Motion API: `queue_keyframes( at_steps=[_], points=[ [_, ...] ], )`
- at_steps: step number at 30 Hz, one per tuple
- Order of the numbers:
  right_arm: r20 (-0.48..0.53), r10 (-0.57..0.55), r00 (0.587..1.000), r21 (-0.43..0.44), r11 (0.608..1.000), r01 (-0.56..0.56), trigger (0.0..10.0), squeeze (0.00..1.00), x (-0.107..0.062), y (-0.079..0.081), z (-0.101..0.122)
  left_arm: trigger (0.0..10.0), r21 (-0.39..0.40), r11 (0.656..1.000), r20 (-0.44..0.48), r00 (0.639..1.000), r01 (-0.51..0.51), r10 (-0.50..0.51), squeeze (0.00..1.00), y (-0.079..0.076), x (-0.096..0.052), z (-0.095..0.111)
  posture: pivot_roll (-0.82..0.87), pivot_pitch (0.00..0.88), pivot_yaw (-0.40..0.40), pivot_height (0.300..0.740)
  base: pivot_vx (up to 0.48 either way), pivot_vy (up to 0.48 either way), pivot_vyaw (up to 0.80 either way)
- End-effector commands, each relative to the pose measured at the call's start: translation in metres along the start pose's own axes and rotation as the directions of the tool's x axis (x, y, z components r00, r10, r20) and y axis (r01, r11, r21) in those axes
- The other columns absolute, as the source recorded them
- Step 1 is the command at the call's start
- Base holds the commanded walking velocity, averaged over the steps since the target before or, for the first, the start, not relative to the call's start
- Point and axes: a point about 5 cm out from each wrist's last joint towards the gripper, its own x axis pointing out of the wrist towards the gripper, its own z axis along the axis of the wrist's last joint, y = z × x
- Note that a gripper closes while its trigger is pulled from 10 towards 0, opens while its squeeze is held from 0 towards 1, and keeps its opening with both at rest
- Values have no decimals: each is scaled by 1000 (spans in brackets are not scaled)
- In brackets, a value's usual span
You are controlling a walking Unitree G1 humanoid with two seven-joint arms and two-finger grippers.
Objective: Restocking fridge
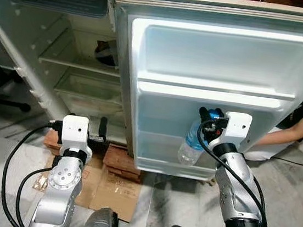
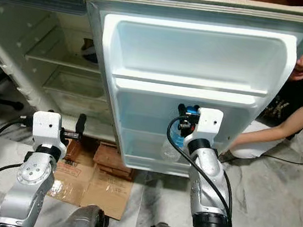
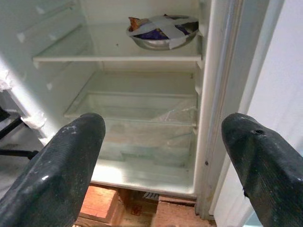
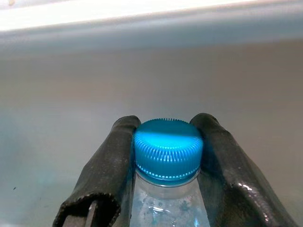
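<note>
Two silver arms are seen reaching forward. The left pincer (image 1: 102, 135) is held low before the open fridge compartment, its two fingers (image 3: 71, 156) spread wide with nothing between them. The right pincer (image 4: 166, 156) is clamped on the blue cap of one clear water bottle (image 1: 191, 146), and the bottle is held upright against the inner face of the open fridge door (image 1: 224, 61), above the lowest door shelf (image 1: 172, 166). Bricks (image 1: 123, 162) and flattened cardboard (image 1: 112, 189) are seen under the fridge. One covered metal bowl (image 3: 163, 33) is seen on a shelf (image 3: 118, 57) inside. A person's arm (image 1: 296, 128) is seen beyond the door.
</note>
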Motion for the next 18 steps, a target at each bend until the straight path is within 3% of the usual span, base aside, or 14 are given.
queue_keyframes(
  at_steps=[1, 6, 18],
  points=[
    [35, 17, 999, -3, 1000, -16, 10000, 0, 2, 4, 6, 10000, 16, 1000, -2, 1000, -27, 27, 0, 6, -3, -2, 16, 153, 43, 670, 0, 0, 0],
    [37, 28, 999, 1, 1000, -28, 10000, 0, 3, 4, 6, 10000, 23, 999, 1, 999, -33, 33, 0, 7, -3, -1, 17, 154, 45, 640, 0, 0, 0],
    [48, 16, 999, -31, 999, -14, 10000, 0, 3, 2, 7, 10000, 23, 999, 1, 999, -46, 46, 0, 8, -1, -1, 19, 152, 44, 640, 0, 0, 0]
  ],
)
